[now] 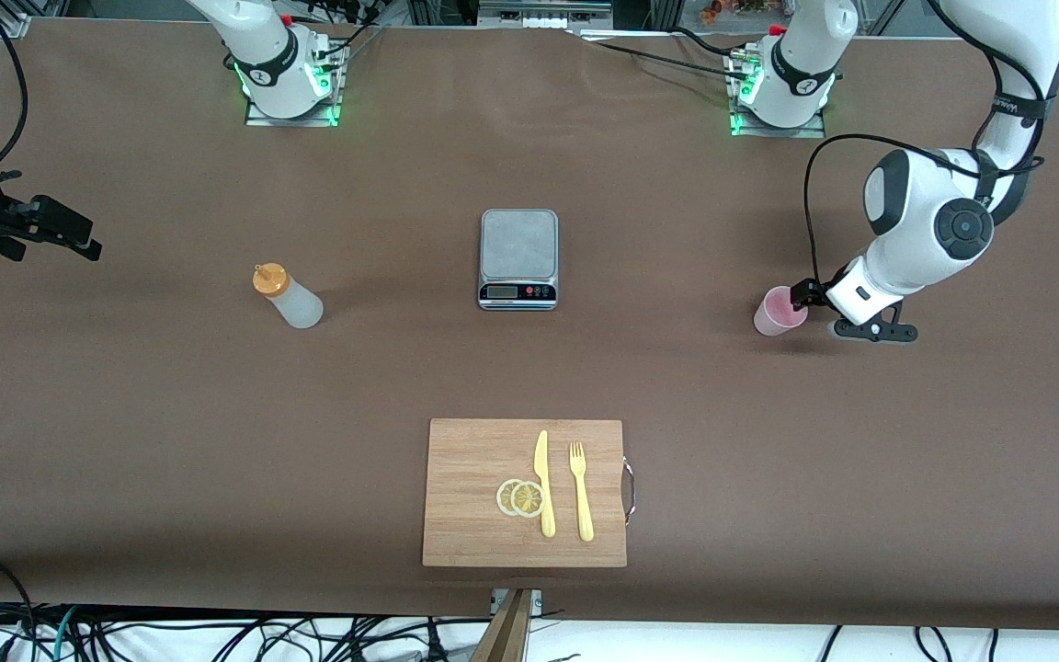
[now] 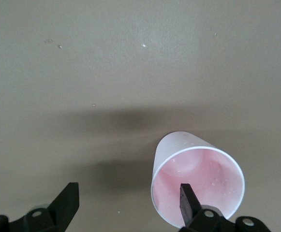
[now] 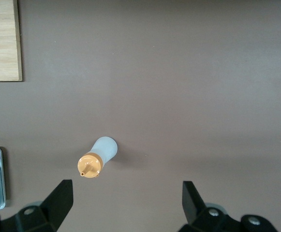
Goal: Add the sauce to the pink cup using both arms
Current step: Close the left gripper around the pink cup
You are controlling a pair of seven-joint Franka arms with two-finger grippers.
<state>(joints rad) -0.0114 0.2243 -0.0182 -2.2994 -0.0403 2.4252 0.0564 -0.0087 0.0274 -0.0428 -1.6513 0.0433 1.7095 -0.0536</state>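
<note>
Left gripper [image 1: 803, 296] is down at the pink cup [image 1: 780, 311], which stands upright on the table toward the left arm's end, level with the scale [image 1: 518, 258] and well apart from it. From the left wrist view I see the jaws spread wide, with one finger [image 2: 187, 197] inside the cup's rim and the other out over bare table beside it, so the cup wall sits between them. They have not clamped on it; I judge this to be the start of a grasp, with nothing held.

Right gripper [image 1: 51, 225] hangs high over the table at the right arm's end, its jaws fully wide and empty. Its wrist camera looks down on the sauce [image 3: 97, 157], so I take it as lined up on the bottle but not descended.

Sauce bottle [image 1: 286, 294] stands upright with its orange cap on, toward the right arm's end of the table, about as near the front camera as the scale. Nearer to that camera, in the middle, lies the cutting board [image 1: 474, 533] with two lemon slices [image 1: 520, 497], a yellow knife [image 1: 544, 483] and a yellow fork [image 1: 581, 490], none of it in play.

By my reading the task has barely begun. The cup looks empty inside, apart from a few specks I cannot identify. Left to do: close on the cup, fetch the bottle, bring the two together, and squeeze sauce in.
</note>
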